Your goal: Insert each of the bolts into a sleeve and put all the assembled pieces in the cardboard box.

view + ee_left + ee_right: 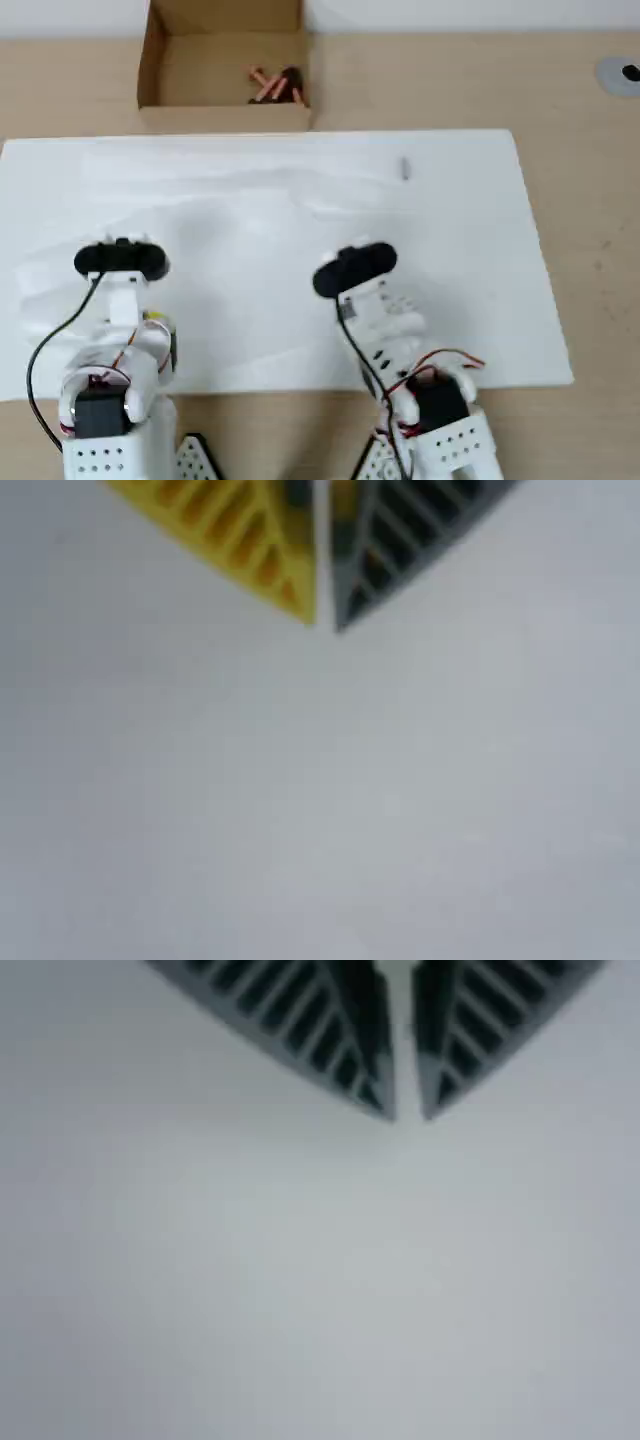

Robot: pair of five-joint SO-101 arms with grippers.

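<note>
Bright, even light, probably from overhead; the white sheet (450,260) shows mild glare and only soft shadows.

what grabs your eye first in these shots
The cardboard box at the far side of the wooden table, with a small cluster of orange and dark pieces in one corner. Next, the big white sheet spread in front of it. Up close, the left pincer, one finger yellow, and the right pincer hang shut over the sheet, holding nothing.
</note>
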